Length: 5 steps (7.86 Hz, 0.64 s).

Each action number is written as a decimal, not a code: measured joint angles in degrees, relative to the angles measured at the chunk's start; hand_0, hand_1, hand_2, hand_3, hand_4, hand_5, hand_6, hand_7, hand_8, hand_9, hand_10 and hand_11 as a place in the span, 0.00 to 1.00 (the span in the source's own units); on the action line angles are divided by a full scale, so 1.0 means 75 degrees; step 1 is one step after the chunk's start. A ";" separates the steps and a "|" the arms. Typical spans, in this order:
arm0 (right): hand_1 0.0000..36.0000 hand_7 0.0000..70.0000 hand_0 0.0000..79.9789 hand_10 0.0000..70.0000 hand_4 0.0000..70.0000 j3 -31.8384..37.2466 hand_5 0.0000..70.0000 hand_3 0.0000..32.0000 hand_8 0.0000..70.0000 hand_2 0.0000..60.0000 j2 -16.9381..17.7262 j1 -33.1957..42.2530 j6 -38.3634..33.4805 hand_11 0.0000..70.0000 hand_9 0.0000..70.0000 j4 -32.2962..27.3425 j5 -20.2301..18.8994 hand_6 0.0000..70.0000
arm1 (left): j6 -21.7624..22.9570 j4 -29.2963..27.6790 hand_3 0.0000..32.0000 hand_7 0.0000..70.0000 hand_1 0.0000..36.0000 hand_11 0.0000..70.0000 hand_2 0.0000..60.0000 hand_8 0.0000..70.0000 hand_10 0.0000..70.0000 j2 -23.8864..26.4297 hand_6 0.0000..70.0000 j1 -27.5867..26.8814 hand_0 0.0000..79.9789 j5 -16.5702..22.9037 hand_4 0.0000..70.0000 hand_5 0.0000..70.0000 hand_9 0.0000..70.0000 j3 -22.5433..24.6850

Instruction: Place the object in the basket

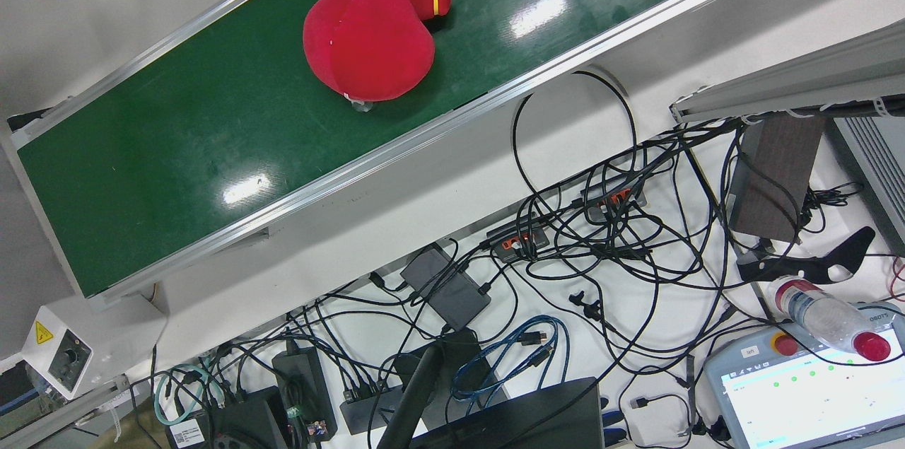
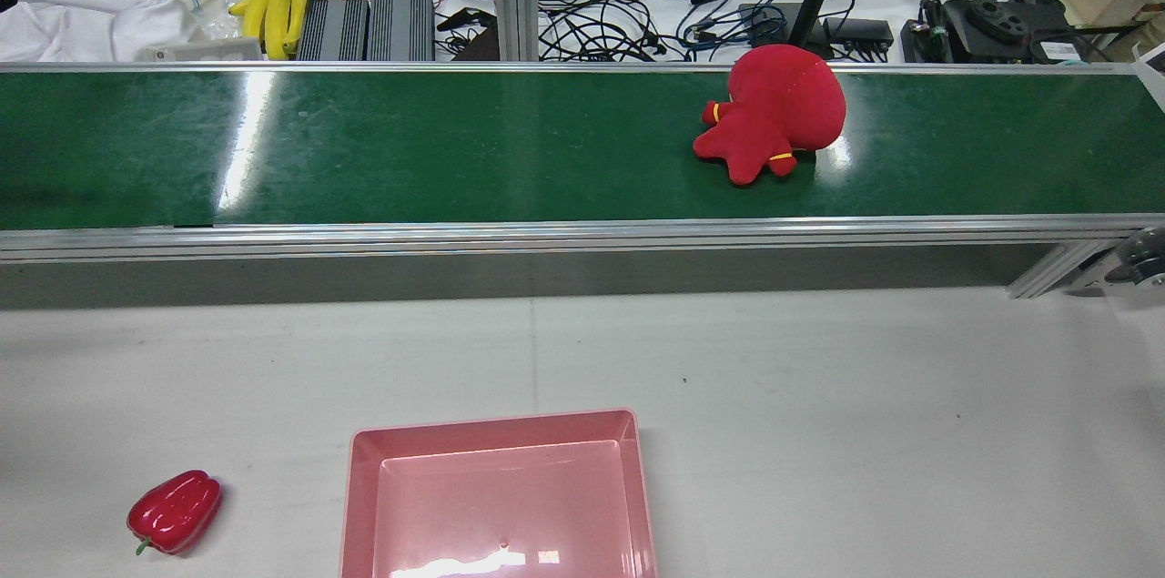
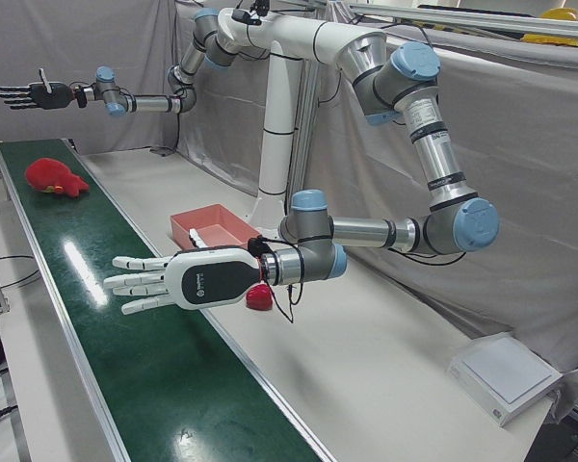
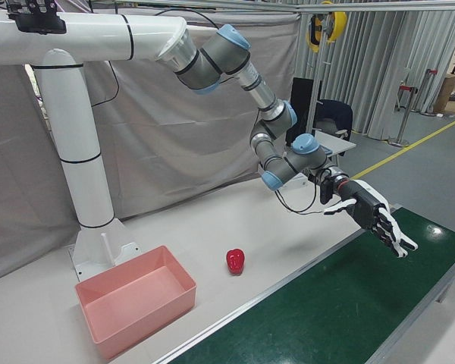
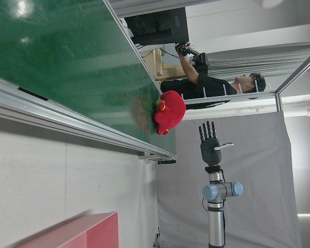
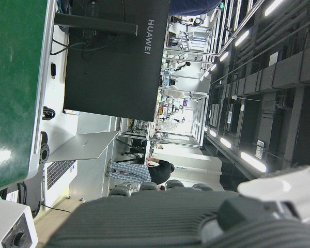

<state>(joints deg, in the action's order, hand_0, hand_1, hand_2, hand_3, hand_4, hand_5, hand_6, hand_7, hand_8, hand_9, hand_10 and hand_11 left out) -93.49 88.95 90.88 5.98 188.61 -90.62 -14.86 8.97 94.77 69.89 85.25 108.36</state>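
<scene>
Rear view, taken left to right.

The left hand [image 3: 173, 281] hovers palm-flat above the belt [image 2: 455, 146], fingers [image 3: 133, 280] spread and straight, holding nothing. It is seen only in the corner views. Judged a waiting posture over the belt's left stretch.

A pepper [image 2: 175, 512] lies on the bench [image 2: 819, 423] at 9 o'clock of the basket [image 2: 496, 426], apart from it and untouched.

The basket is empty and sits at the near edge of the bench, between the arms. That position probably lets either hand reach it.

The plush [image 2: 774, 114] lies on the belt at 1 o'clock of the basket, well apart from it, clear of the belt's far rail. It is judged to be the object to place, though the pepper could equally be meant.

The right hand [image 3: 34, 94] is raised above the belt's right end, beyond the plush. Its fingers are extended and apart, and it grips nothing. It stands nearest the plush, so the pick likely falls to it. No grasp has begun, and the task is at its start.
</scene>
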 measured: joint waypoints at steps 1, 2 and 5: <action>0.00 0.00 0.00 0.00 0.00 0.0000 0.00 0.00 0.00 0.00 0.0000 0.0000 0.0000 0.00 0.00 0.0000 0.0000 0.00 | 0.0007 0.0000 0.00 0.03 0.57 0.00 0.00 0.10 0.00 -0.0001 0.03 0.0004 0.78 0.0000 0.14 0.24 0.17 0.0000; 0.00 0.00 0.00 0.00 0.00 0.0000 0.00 0.00 0.00 0.00 0.0000 0.0000 0.0000 0.00 0.00 0.0000 0.0000 0.00 | 0.0011 0.0000 0.00 0.03 0.57 0.00 0.00 0.10 0.00 -0.0007 0.03 0.0008 0.78 0.0000 0.13 0.24 0.16 0.0001; 0.00 0.00 0.00 0.00 0.00 0.0004 0.00 0.00 0.00 0.00 0.0000 0.0000 0.0000 0.00 0.00 0.0000 0.0000 0.00 | 0.0008 0.0000 0.00 0.03 0.57 0.00 0.00 0.10 0.00 -0.0014 0.03 0.0006 0.77 0.0006 0.13 0.24 0.17 0.0011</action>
<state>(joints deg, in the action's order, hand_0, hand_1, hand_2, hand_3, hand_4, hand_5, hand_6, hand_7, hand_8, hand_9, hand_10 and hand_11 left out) -93.46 88.95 90.88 5.98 188.61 -90.62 -14.80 8.96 94.66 69.93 85.30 108.44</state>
